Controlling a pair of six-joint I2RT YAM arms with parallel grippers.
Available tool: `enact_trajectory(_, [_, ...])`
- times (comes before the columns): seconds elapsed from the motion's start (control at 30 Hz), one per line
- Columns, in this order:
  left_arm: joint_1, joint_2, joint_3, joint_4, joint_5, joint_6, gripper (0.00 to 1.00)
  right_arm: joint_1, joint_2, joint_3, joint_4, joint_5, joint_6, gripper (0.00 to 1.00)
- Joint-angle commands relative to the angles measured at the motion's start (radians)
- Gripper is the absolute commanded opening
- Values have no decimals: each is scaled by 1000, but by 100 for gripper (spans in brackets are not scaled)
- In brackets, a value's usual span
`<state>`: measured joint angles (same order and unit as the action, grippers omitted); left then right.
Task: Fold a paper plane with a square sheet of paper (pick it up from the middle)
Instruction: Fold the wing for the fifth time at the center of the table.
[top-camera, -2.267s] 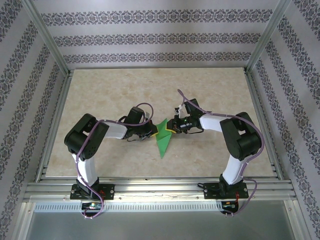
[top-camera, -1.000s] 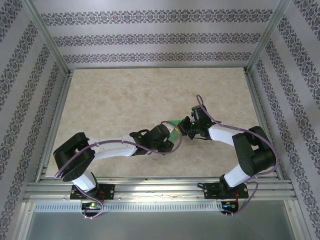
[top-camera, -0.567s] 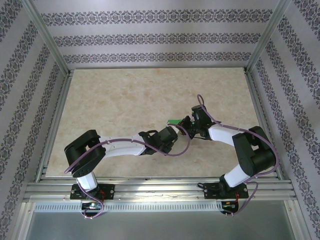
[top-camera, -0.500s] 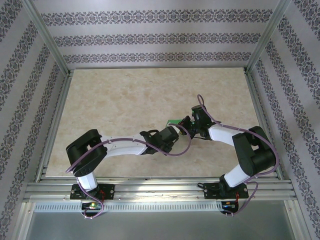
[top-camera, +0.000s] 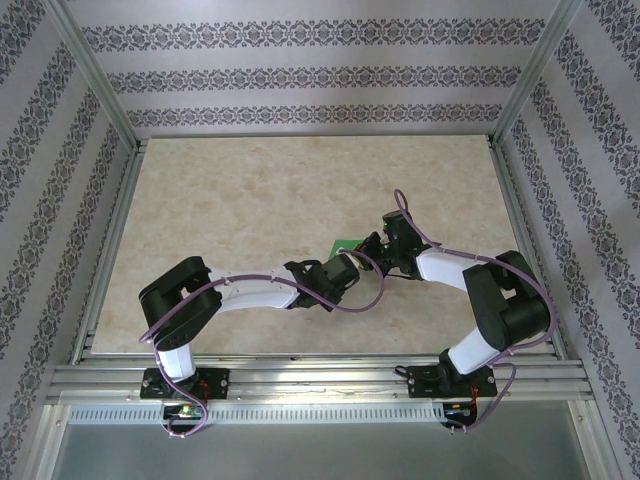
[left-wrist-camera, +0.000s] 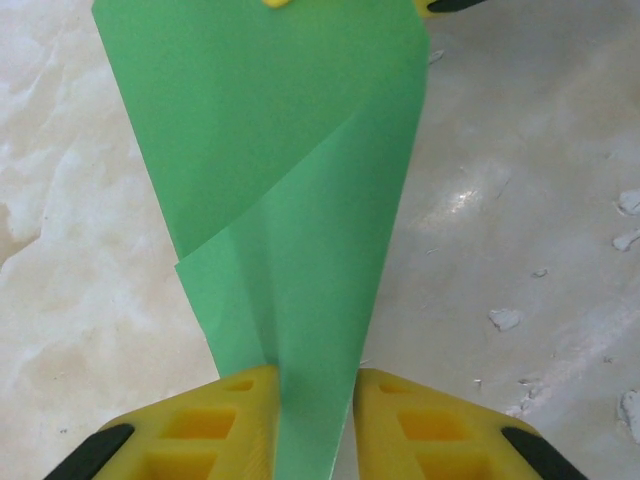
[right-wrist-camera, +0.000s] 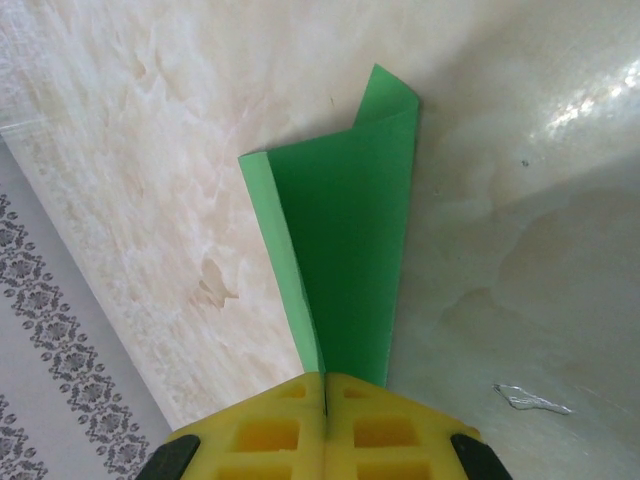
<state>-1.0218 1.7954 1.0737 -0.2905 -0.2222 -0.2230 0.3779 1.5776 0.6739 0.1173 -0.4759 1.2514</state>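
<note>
The square sheet of paper (top-camera: 344, 245) is bright green and folded into a long tapering shape, held just above the marble table; the two grippers cover most of it in the top view. My right gripper (top-camera: 373, 250) (right-wrist-camera: 325, 385) is shut on one end of the paper (right-wrist-camera: 350, 260), its yellow pads pressed together. From the left, my left gripper (top-camera: 352, 261) (left-wrist-camera: 315, 420) reaches in with its jaws a narrow gap apart. The paper (left-wrist-camera: 290, 180) runs down through that gap with its flat face showing. No finished plane shape can be made out.
The beige marble tabletop (top-camera: 250, 200) lies open at the back and left. Patterned walls and aluminium frame posts (top-camera: 522, 85) enclose it. My left arm (top-camera: 250, 292) stretches across the front middle. Small white flecks (left-wrist-camera: 505, 318) lie on the table near the paper.
My left arm has swung from the paper's left side a little to the right, alongside the right gripper. The paper has shifted slightly right and is now mostly covered.
</note>
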Motion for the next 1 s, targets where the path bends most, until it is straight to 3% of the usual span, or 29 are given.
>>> enact_trajectory(0.0, [-11,13,29,-52,-35,27,24,13,8,10,8,-10,0,0])
enact_trajectory(0.53, [-11,17,25,-47,-35,21,1,13,-17,18,-10,-14,-29,2])
enact_trajectory(0.6, [-11,16,19,-39,-28,13,0,12,-32,24,-29,-9,-51,5])
enact_trajectory(0.73, [-6,17,6,-19,-13,-11,0,0,-78,47,-119,27,-132,21])
enact_trajectory(0.97, [28,-10,-45,59,84,-77,0,-43,-181,39,-209,81,-274,34])
